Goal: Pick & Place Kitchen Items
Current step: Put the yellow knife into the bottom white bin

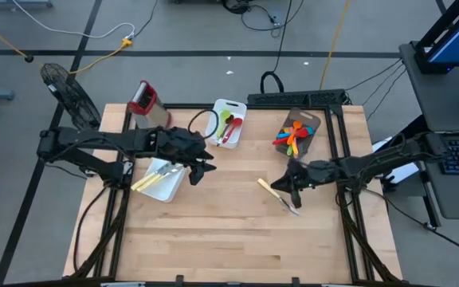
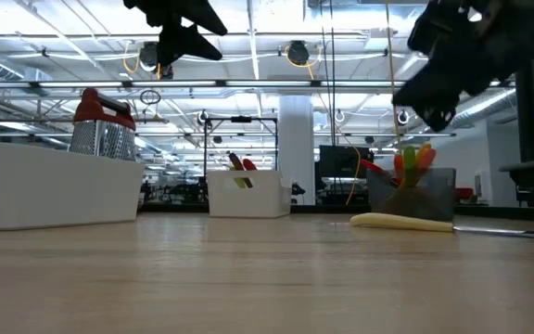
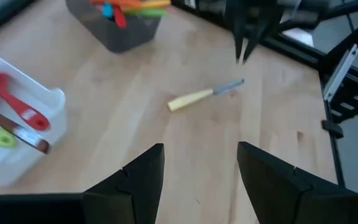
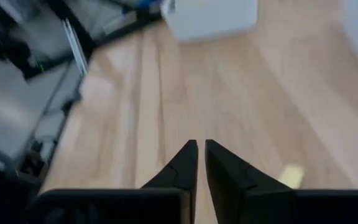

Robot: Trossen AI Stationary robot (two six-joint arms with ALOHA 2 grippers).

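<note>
I'm looking down on the pale wooden surface and my right gripper is hovering above the cream-handled metal knife, which is lying flat on the wood right of centre, handle pointing toward the back. From the wrist camera its jaws are sitting almost together, just a sliver of gap, and nothing is between them; the knife is resting on the wood, not lifted. My left gripper is hanging in the air beside the white rectangular tray on the left, jaws spread apart and empty, and that tray is carrying more cream-handled cutlery. At the back, the small white tray is holding red and green spoons, and the dark grey bin is holding a bundle of orange, red and blue utensils. The metal box grater with the red top is standing at the back left corner.
</note>
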